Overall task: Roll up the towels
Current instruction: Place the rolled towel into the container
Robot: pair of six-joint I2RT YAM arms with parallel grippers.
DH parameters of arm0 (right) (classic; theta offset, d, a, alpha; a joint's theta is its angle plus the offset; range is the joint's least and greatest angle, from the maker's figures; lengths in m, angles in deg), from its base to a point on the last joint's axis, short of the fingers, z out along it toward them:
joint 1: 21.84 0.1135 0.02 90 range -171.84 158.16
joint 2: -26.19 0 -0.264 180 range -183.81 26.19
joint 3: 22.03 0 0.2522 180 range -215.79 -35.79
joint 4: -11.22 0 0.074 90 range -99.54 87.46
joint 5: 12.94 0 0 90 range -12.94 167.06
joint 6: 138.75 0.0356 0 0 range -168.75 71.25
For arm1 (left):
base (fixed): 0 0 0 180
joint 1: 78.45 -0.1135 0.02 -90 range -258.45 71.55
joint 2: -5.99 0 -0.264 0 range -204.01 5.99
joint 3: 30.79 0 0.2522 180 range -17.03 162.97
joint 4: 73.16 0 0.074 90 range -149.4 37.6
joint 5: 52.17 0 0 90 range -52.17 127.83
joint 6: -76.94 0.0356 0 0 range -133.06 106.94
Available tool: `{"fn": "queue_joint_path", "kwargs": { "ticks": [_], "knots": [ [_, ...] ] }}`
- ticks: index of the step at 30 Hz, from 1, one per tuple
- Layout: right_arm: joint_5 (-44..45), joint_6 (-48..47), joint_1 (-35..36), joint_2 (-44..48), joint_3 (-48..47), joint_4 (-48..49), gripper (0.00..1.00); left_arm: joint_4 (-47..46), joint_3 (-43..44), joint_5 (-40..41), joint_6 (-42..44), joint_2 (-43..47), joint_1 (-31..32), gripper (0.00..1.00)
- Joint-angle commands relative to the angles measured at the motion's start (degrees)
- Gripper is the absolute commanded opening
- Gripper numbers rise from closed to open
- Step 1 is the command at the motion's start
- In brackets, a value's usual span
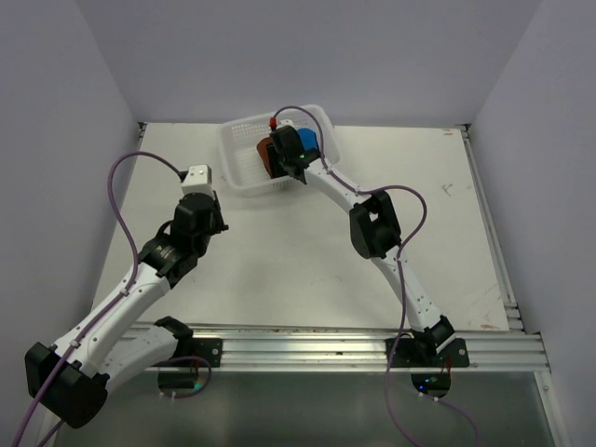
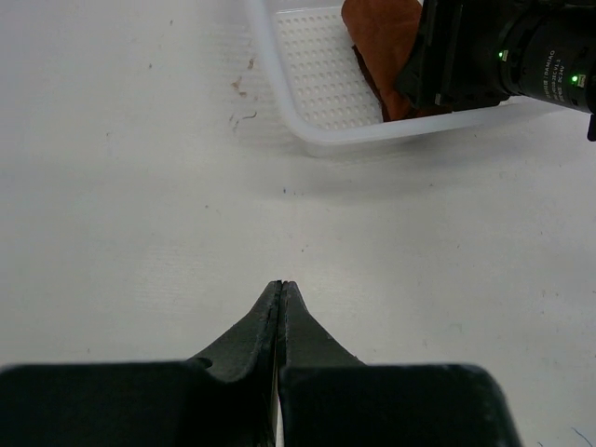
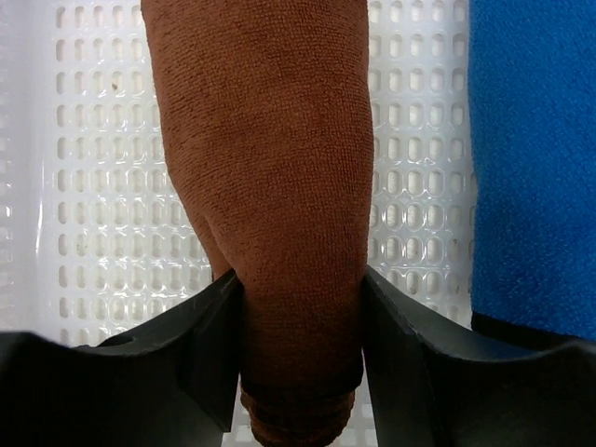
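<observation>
Left gripper [image 2: 280, 287], jaws together, hangs over bare table [image 2: 140, 186]. At the far edge, the right gripper [image 3: 300, 307] releases the rolled brown towel [image 3: 265, 168] inside the basket [image 3: 93, 186], with the blue towel [image 3: 535, 158] just beside. Recommended: spread the 2 jaws fully and lift straight, so the roll keeps tight.

White mesh basket [image 1: 238, 160] at the far edge of a white table [image 1: 279, 265].

Left arm [image 1: 102, 321], right arm [image 1: 407, 284]: white links, black joints, purple cable [image 1: 115, 186] each. Matte black tapered fingers [image 2: 247, 340]. Green LEDs [image 2: 501, 54] upper right.
</observation>
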Motion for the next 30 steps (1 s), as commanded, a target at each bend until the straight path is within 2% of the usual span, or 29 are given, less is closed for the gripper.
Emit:
{"fn": "queue_joint_path", "kwargs": {
  "ticks": [1, 3, 14, 19, 30],
  "knots": [
    [1.9, -1.9, -0.6, 2.3, -0.9, -2.5, 0.53, -2.5, -0.2, -0.4, 0.1, 0.2, -0.3, 0.0],
    [1.3, -2.3, -0.5, 2.5, -0.9, -2.5, 0.58, -2.5, -0.2, -0.5, 0.1, 0.0, -0.3, 0.0],
    [-0.2, -3.1, -0.6, 4.6, -0.9, -2.1, 0.72, -2.6, -0.2, -1.2, 0.2, -0.1, -0.3, 0.0],
    [-1.6, -4.4, -0.7, 6.0, -0.9, -1.0, 0.84, -3.1, -0.4, -2.1, 0.6, -0.1, -0.3, 0.0],
    [-3.3, -4.5, -1.4, 9.6, -0.5, -0.9, 0.91, -3.4, -0.3, -2.7, 0.7, -0.9, -0.3, 0.0]
  ]
}}
